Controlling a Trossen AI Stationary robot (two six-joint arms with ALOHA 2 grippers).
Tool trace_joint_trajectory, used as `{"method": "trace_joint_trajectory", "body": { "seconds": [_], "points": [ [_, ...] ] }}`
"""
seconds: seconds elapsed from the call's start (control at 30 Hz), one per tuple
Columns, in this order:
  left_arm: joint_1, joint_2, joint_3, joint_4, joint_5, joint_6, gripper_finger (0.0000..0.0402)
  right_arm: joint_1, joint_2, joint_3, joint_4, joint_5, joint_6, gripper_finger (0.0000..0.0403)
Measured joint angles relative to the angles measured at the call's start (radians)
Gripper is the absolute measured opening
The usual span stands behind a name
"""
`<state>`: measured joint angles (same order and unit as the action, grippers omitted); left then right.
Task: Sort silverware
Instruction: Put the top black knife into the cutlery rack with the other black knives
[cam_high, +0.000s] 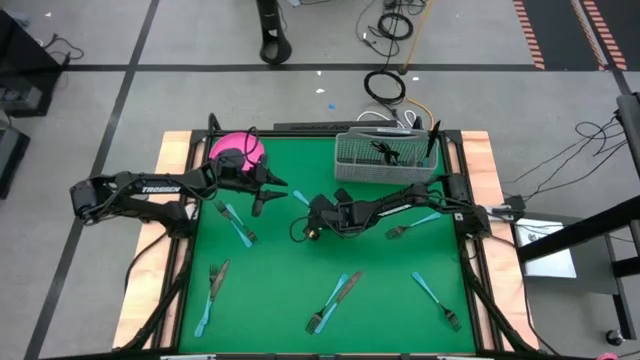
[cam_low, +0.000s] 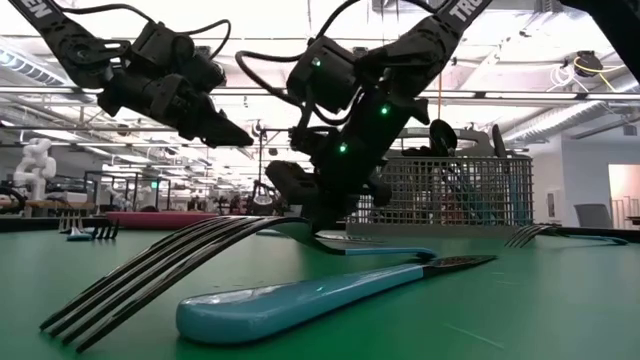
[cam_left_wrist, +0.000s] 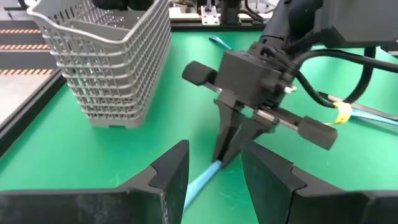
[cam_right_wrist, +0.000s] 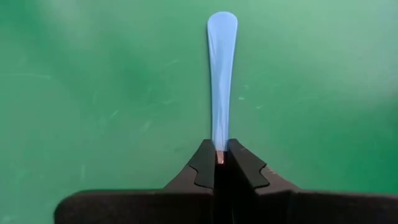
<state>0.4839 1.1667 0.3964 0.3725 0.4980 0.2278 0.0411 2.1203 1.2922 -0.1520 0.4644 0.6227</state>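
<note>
Pinching one light-blue utensil (cam_right_wrist: 221, 74) by its neck at mid-table, the right claw (cam_right_wrist: 220, 158) should lift straight, keeping the handle level, then pass it to the left claw. The left claw (cam_left_wrist: 214, 171) hovers just beside, fingers spread and empty; bring the claws together for the handover.

Head of gripped utensil (cam_right_wrist: 221, 81) hidden between right gripper (cam_right_wrist: 220, 163) fingers; type cannot be determined.

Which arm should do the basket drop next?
Left, after taking the utensil from the right. The right gripper is already shut on a blue-handled utensil near table centre, close to the mesh basket. The left gripper hovers open and empty beside it.
</note>
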Motion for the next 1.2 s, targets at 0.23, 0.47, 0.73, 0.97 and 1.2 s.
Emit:
{"method": "trace_joint_trajectory", "body": {
  "seconds": [0.23, 0.47, 0.73, 0.97, 1.2],
  "points": [
    [0.000, -0.001, 0.000, -0.018, 0.000, 0.016, 0.0150, 0.010, -0.006, 0.000, 0.012, 0.007, -0.011, 0.0000],
    [0.000, -0.003, 0.000, -0.015, 0.026, 0.022, 0.0150, 0.009, -0.008, 0.002, 0.061, 0.028, -0.034, 0.0000],
    [0.000, -0.029, 0.000, -0.034, 0.077, 0.053, 0.0150, 0.008, -0.015, 0.003, 0.067, 0.027, -0.040, 0.0000],
    [0.015, -0.025, -0.015, -0.034, 0.079, 0.075, 0.0150, 0.013, -0.091, 0.006, 0.030, 0.026, -0.063, 0.0000],
    [-0.048, -0.025, -0.015, -0.019, 0.016, 0.172, 0.0150, -0.001, -0.173, 0.006, -0.080, -0.064, -0.060, 0.0000]
  ]
}}
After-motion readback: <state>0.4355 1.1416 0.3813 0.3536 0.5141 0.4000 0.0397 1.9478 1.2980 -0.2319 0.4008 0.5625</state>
